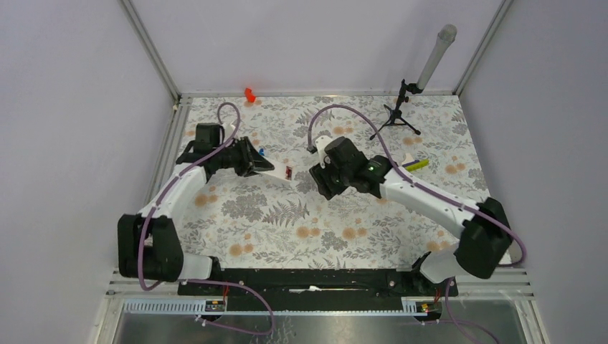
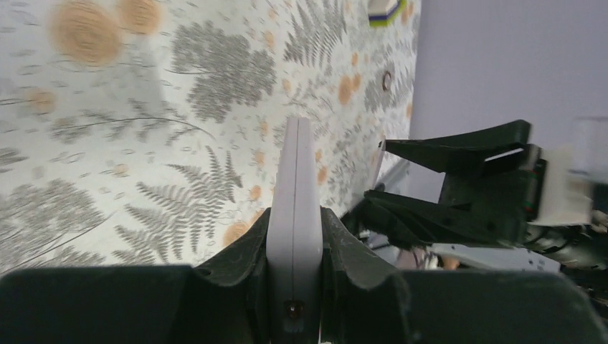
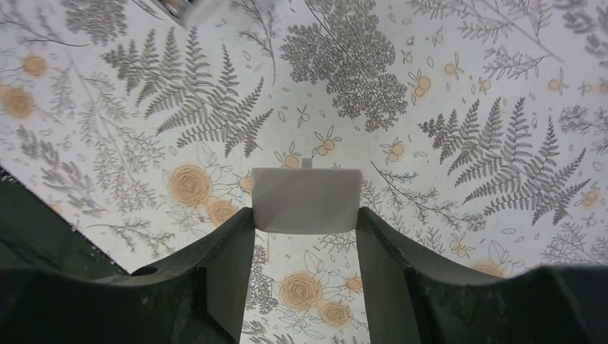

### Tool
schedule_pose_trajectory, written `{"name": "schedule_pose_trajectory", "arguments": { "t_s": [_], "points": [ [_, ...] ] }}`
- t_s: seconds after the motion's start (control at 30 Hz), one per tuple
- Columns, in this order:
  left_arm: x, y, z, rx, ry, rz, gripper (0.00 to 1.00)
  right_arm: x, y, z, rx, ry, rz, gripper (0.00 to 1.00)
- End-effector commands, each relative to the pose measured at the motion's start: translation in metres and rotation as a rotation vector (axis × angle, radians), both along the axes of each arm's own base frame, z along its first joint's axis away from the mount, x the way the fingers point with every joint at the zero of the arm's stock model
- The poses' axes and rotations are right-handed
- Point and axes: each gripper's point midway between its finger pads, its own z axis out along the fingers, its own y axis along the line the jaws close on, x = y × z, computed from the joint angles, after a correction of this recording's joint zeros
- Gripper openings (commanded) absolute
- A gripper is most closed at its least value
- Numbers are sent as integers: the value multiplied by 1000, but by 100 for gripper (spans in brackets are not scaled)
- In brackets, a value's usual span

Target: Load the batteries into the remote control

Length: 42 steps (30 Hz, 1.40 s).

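Observation:
My left gripper (image 1: 259,165) is shut on the white remote control (image 1: 278,173), which sticks out toward the table's middle. In the left wrist view the remote (image 2: 294,186) stands edge-on between the fingers (image 2: 344,244). A small black-and-red spot (image 1: 288,172) at the remote's far end looks like the batteries; I cannot tell how they sit. My right gripper (image 1: 317,179) faces the remote from the right, a short gap away. In the right wrist view it (image 3: 305,218) is shut on a small white square plate (image 3: 305,199) held by its side edges.
A small blue piece (image 1: 262,152) lies behind the left gripper. A bright red piece (image 1: 249,94) sits at the back edge. A yellow-green bar (image 1: 416,164) lies beside the right arm, and a black tripod (image 1: 396,115) stands at the back right.

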Motion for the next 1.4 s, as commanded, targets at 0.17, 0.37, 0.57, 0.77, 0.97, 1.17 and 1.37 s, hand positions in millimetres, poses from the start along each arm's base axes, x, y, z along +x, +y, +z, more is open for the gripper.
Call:
{"name": "schedule_pose_trajectory", "arguments": {
  "t_s": [0.17, 0.37, 0.57, 0.77, 0.97, 1.17, 1.37],
  "points": [
    [-20, -78, 21, -139, 19, -395, 0, -30, 3, 39, 101, -124, 292, 44],
    [-39, -101, 21, -167, 29, -526, 0, -43, 7, 45, 123, -174, 399, 46],
    [-53, -104, 16, -195, 75, -570, 0, -47, 11, 41, 76, -216, 459, 47],
    [-59, -105, 21, -210, 74, -590, 0, -46, 14, 37, 38, -231, 464, 46],
    [-63, -105, 20, -203, 67, -605, 0, -45, 16, 35, 23, -236, 466, 46],
    [-63, -102, 19, -172, 44, -599, 0, -45, 17, 33, 8, -172, 428, 45],
    [-62, -102, 21, -161, 19, -599, 0, -48, 22, 32, 29, -151, 421, 45]
  ]
}}
